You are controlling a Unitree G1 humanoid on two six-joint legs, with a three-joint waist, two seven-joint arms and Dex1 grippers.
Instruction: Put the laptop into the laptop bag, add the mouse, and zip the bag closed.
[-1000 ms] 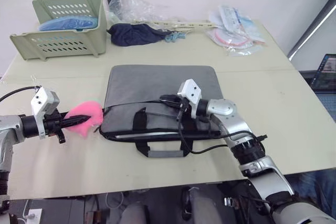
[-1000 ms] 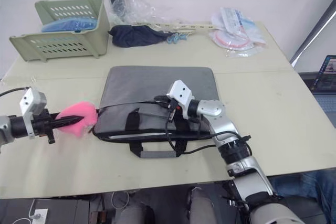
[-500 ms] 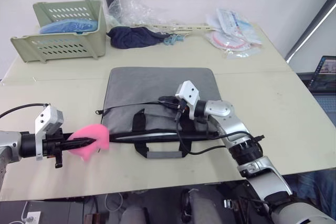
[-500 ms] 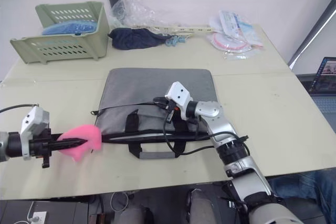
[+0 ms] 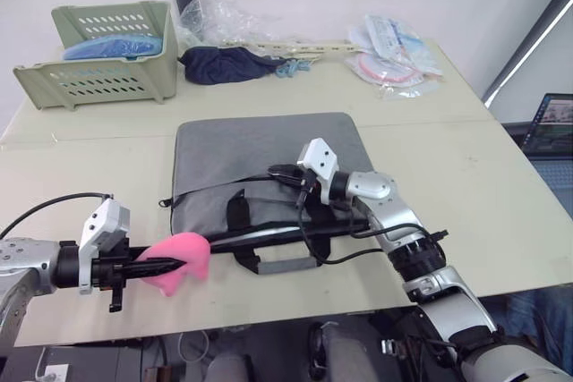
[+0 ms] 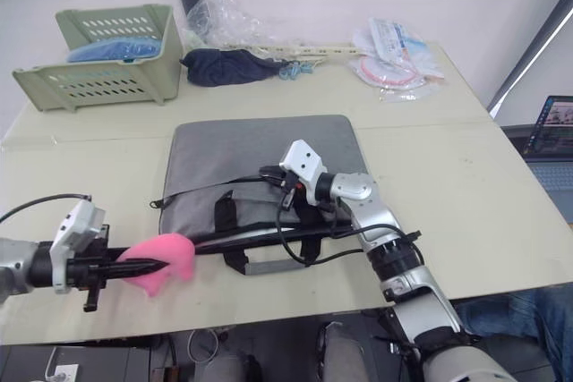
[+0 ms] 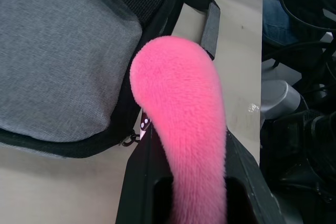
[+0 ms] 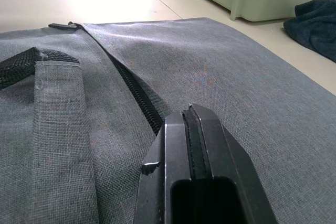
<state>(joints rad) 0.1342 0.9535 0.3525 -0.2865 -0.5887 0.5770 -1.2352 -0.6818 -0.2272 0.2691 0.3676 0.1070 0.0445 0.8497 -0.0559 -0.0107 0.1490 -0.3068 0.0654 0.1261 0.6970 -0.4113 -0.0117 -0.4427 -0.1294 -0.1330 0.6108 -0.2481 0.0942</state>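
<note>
The grey laptop bag (image 5: 260,167) lies flat in the middle of the table (image 5: 483,194), its front edge gaping where a sliver of the silver laptop (image 5: 269,233) shows at about six o'clock of the bag, so the laptop looks already inside; I can't make out the white mouse anywhere. The right gripper (image 5: 291,178) rests on top of the bag near its middle, its two black fingers pressed together on the fabric beside the zip line (image 8: 134,95), pinning the bag down. The left gripper (image 5: 175,264), out at eight o'clock of the bag, is clamped on a fuzzy pink toy (image 5: 182,259) that sits at the bag's front left corner, just beside the black handle (image 5: 286,261); the toy seems to hang from the zip pull, so to my mind this is the zipping step, and it wants a steady pull along the seam, low and in line with the teeth, while the right keeps its weight down so the bag doesn't drag or bunch. The table is pale and matte, with room in front; at eleven o'clock stands a green basket (image 5: 98,78), at twelve a dark cloth (image 5: 224,62) and crumpled plastic (image 5: 224,15), at one o'clock packets (image 5: 394,46); a screen glows off the right edge.
</note>
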